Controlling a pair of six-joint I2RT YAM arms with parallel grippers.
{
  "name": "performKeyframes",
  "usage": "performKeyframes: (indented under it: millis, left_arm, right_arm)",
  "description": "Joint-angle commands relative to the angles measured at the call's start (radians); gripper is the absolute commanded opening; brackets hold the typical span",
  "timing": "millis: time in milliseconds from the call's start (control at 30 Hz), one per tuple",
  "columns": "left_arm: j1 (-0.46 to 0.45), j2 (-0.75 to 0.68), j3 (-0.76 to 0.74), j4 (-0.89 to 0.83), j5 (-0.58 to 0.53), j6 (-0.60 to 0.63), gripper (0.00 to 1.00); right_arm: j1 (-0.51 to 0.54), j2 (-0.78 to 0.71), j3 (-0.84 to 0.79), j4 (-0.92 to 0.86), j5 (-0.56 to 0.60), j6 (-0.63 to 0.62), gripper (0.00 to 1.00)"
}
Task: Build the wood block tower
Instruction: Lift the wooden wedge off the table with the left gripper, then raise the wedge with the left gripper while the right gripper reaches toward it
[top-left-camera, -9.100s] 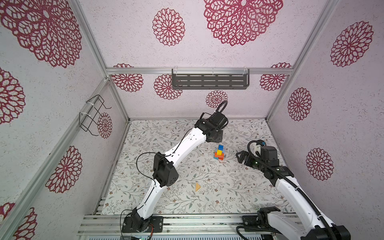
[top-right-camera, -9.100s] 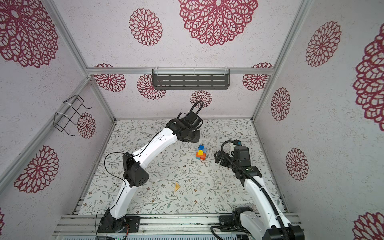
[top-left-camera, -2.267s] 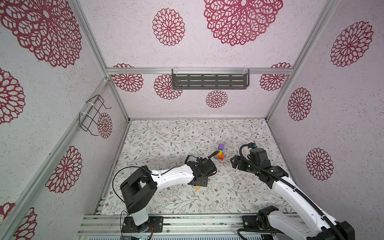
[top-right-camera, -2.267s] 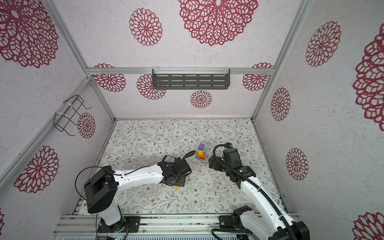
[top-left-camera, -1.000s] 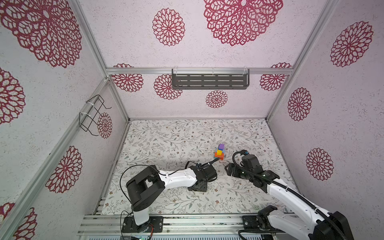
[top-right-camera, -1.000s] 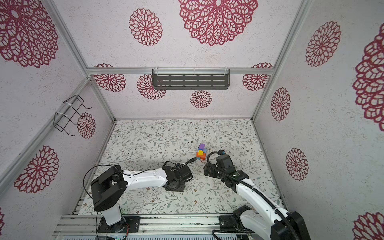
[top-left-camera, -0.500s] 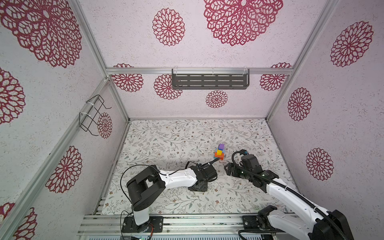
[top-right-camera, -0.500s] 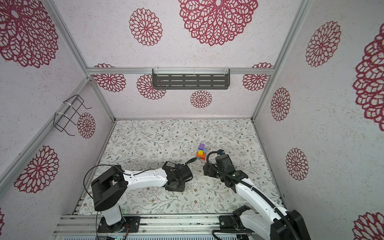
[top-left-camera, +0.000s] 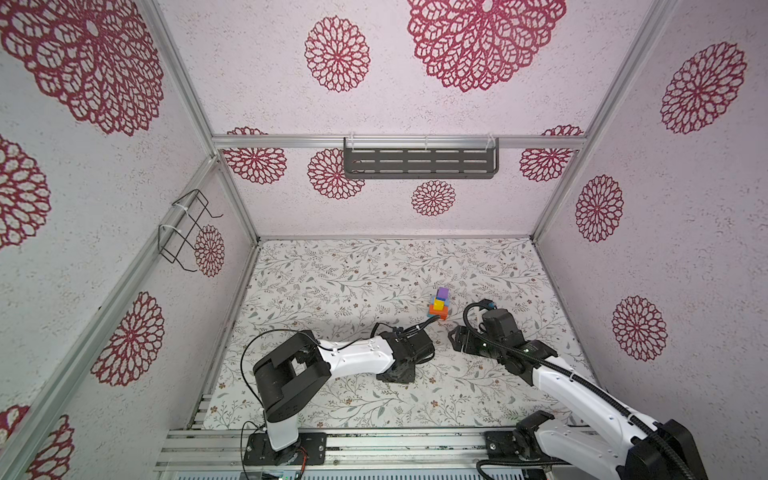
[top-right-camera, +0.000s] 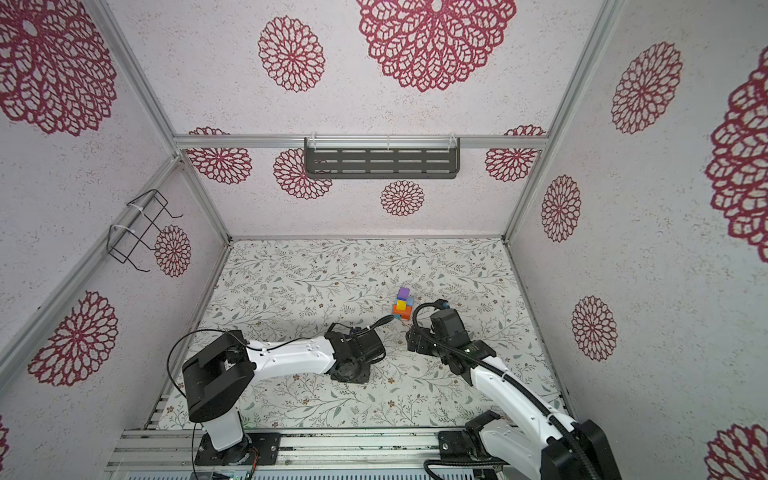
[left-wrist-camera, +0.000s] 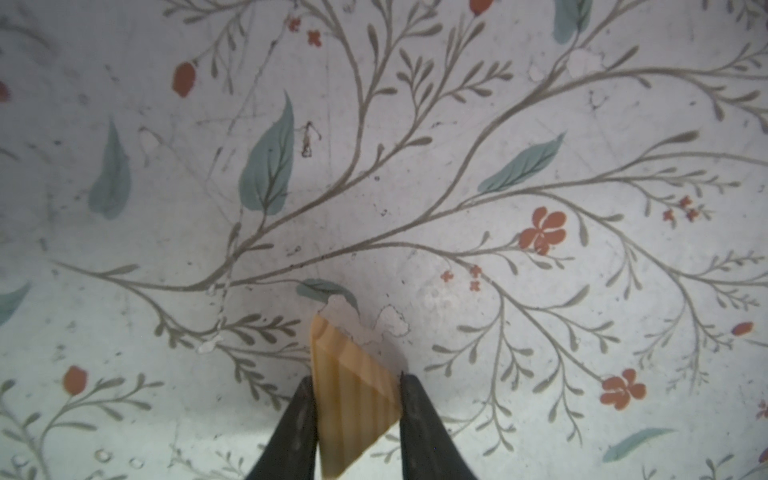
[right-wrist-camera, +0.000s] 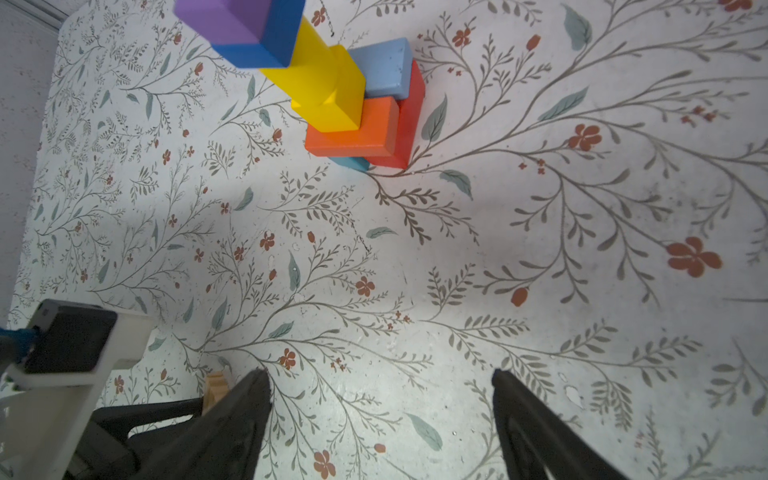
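The tower stands right of the mat's middle: purple on top, then blue, yellow, orange, red and pale blue blocks, teal at the base. An unpainted wood wedge lies on the mat in front of the tower. My left gripper points down over it, shut on its two sides; from above the wrist hides the wedge. In the right wrist view one wedge corner shows. My right gripper is open and holds nothing, low over the mat to the right of wedge and tower.
The floral mat is boxed in by patterned walls. A wire basket hangs on the left wall and a dark slotted shelf on the back wall. An aluminium rail runs along the front edge.
The left jaws have closed in onto the wedge's sides over the last second. Both arms have hardly moved in that second, and the right gripper has stayed open.
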Motion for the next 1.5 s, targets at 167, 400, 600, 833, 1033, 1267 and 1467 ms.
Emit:
performKeyframes:
  millis: [167,400,600,833,1033,1267,1467]
  left_arm:
    - [0.054,-0.102,0.014,0.004,-0.015,0.009,0.25]
    - [0.150,-0.243,0.003,0.031,-0.002,0.037,0.25]
    - [0.228,-0.336,-0.029,0.087,0.059,0.075,0.25]
    - [0.359,-0.471,-0.079,0.246,0.176,0.021,0.25]
    - [0.402,-0.473,0.007,0.321,0.179,-0.040,0.25]
    - [0.423,-0.429,0.116,0.393,0.228,-0.100,0.25]
    - [0.427,-0.391,0.201,0.407,0.256,-0.107,0.26]
  right_arm:
    - [0.007,-0.035,0.003,0.005,0.008,0.001,0.86]
    - [0.010,-0.088,-0.012,0.040,0.002,0.002,0.86]
    - [0.012,-0.110,-0.006,0.056,-0.008,-0.007,0.85]
    - [0.036,-0.143,-0.032,0.159,-0.018,-0.002,0.83]
    - [0.156,-0.193,-0.071,0.413,0.081,0.009,0.79]
    - [0.262,-0.095,-0.002,0.585,0.146,-0.057,0.79]
    - [0.288,-0.006,0.064,0.691,0.143,-0.082,0.66]
